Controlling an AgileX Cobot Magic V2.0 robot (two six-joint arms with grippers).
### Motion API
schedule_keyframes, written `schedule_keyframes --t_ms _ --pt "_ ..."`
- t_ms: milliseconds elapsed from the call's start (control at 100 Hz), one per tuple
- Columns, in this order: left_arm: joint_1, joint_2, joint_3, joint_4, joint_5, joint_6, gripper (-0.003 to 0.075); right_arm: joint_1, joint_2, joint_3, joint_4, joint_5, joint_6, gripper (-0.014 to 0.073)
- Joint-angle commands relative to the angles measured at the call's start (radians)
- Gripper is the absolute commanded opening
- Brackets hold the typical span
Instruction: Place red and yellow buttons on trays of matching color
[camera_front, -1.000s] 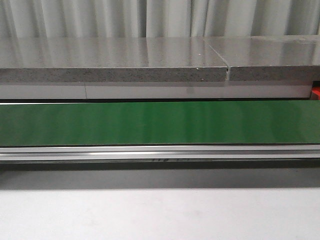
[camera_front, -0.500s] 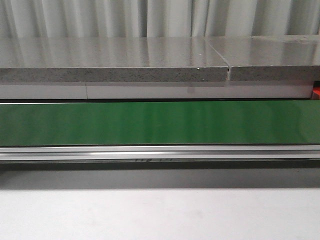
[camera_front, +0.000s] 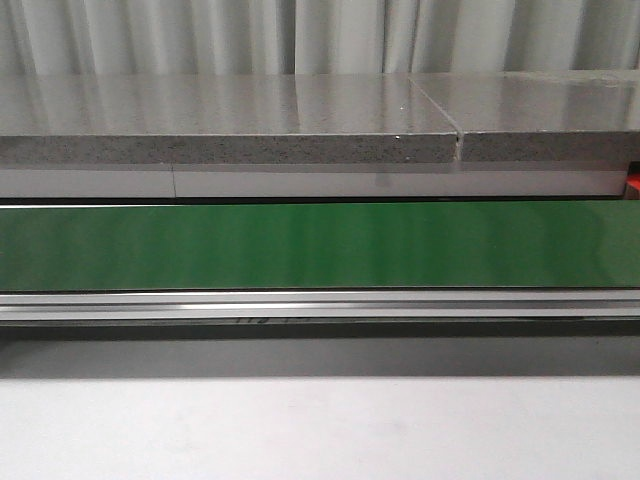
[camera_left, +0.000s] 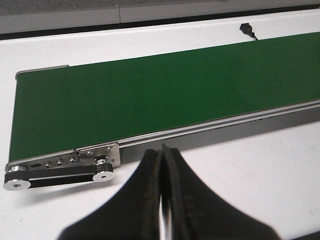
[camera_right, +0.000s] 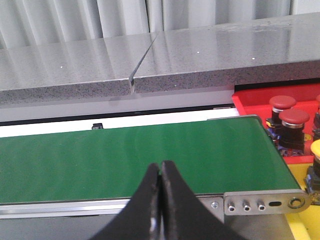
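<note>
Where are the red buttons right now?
In the right wrist view, several red buttons stand in the red tray, just past the green belt's right end.

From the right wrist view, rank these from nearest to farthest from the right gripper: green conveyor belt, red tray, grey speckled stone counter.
1. Green conveyor belt, directly ahead of the shut right gripper.
2. Red tray, beyond the belt's end.
3. Grey speckled stone counter, farthest, behind the belt.

A bare green conveyor belt runs below a grey speckled stone ledge.
</note>
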Motion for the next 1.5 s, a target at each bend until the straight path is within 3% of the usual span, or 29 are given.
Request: schedule_keyframes --t_ms 0,530,830,940,1200,1290,1490 --pt "-0.009 0.009 -0.024 -0.012 -0.069 -0.007 -0.0021 -0.005 -0.011 -0.015 -0.007 -0.076 -0.007 -0.0065" --pt "-0.009 0.002 0.023 0.013 -0.085 -0.007 -0.0021 -0.005 -0.011 -0.015 -0.007 -0.076 -0.007 -0.0065" --pt "0.110 -0.124 0.284 0.058 -0.552 -0.073 -0.0021 -0.005 -0.011 -0.015 -0.007 -0.076 -0.007 -0.0065" --pt "0.141 -0.211 0.382 0.077 -0.658 -0.070 -0.0021 -0.005 -0.011 -0.015 -0.007 -0.076 -0.007 -0.0065" --pt "0.180 -0.444 0.584 0.098 -0.737 -0.070 -0.0021 -0.005 -0.011 -0.015 -0.007 -0.076 -0.007 -0.0065" --pt "0.180 -0.444 0.647 0.098 -0.831 -0.070 -0.0021 -0.005 -0.011 -0.015 -0.007 -0.076 -0.007 -0.0065" --pt "0.180 -0.444 0.644 0.091 -0.809 -0.070 -0.0021 -0.005 -0.007 -0.015 -0.007 -0.076 -0.007 -0.0065"
